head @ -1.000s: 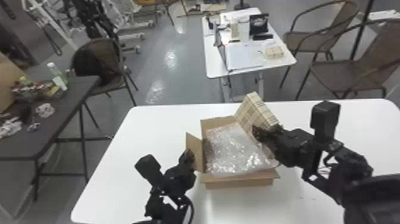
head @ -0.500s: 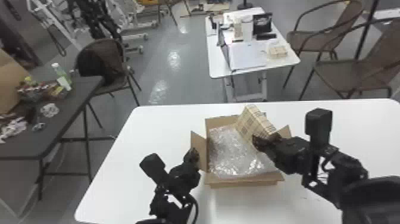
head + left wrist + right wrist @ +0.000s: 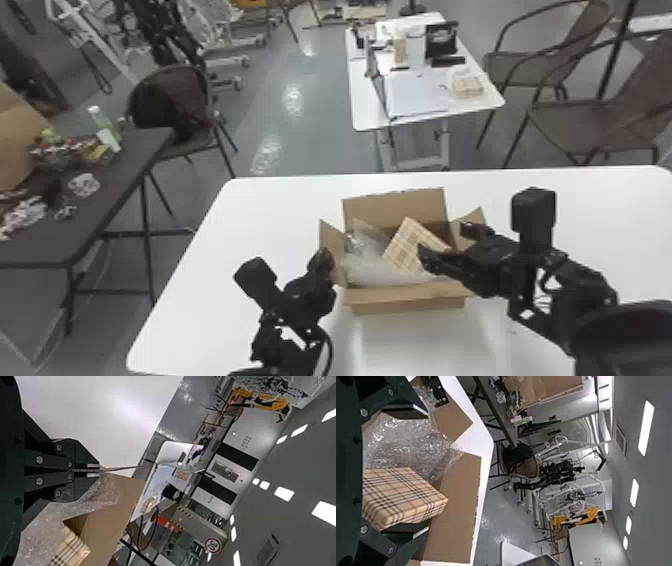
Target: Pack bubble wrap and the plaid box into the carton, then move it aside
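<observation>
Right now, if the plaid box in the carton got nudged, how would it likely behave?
The plaid box would probably keep its shape, as its faces look flat and its edges straight. It may tip or settle, since it looks tilted in the carton, beside crumpled bubble wrap that would likely give.
</observation>
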